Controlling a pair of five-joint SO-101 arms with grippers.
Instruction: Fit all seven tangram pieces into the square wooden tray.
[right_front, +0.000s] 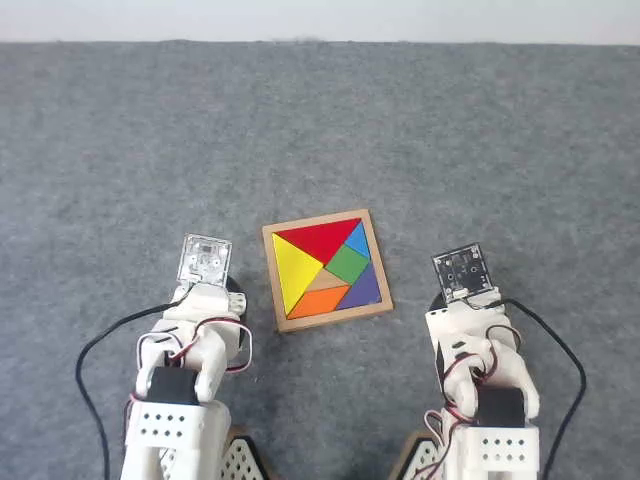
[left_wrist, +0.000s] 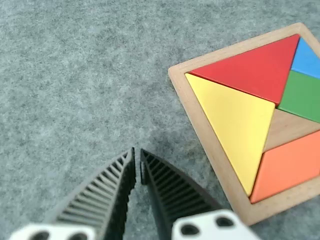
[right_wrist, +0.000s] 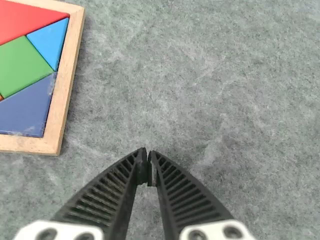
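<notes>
The square wooden tray (right_front: 273, 282) lies on the grey mat between my two arms. In it lie a red triangle (right_front: 320, 240), yellow triangle (right_front: 292, 270), blue triangle (right_front: 358, 240), green square (right_front: 347, 264), purple triangle (right_front: 363, 288) and orange parallelogram (right_front: 315, 300). A wood-coloured triangular patch (left_wrist: 290, 127) sits in the middle; I cannot tell whether it is a piece or bare tray floor. My left gripper (left_wrist: 137, 152) is shut and empty over the mat, beside the tray's rim (left_wrist: 205, 130). My right gripper (right_wrist: 148, 152) is shut and empty, off the tray's opposite rim (right_wrist: 61, 100).
The left arm (right_front: 195, 340) and right arm (right_front: 480, 350) stand at the near edge, with black cables looping off each. Grey mat stretches far beyond the tray to a pale strip at the back.
</notes>
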